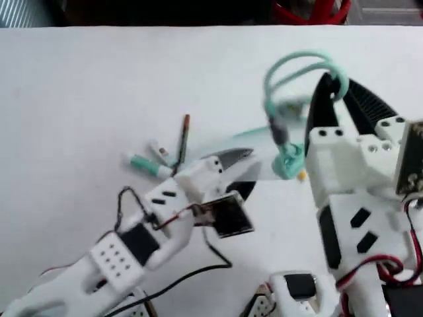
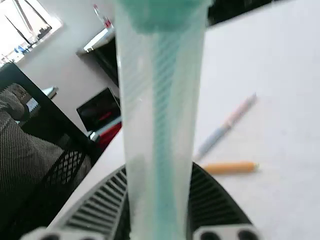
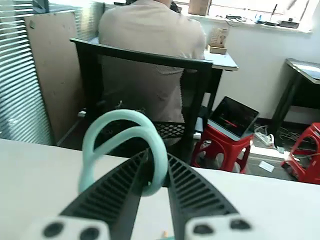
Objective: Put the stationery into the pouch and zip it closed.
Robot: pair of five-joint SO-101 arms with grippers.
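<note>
Left gripper (image 1: 239,170) is clamped on one end of the pouch (image 2: 159,125), a soft, see-through plastic sleeve with a teal zip strip down its length. Just beside it, the pens (image 1: 147,163) and a thin brown pencil (image 1: 182,140) lie loose on the white table (image 1: 79,86), outside the pouch. Farther right, a rubbery teal loop (image 3: 120,116) is pinched between the ribbed black jaws of the right gripper (image 3: 156,160), above the table. The pouch looks light and floppy, likely to sag, so holding its ends suits it. The pens are slim, hard and smooth, best taken mid-shaft.
</note>
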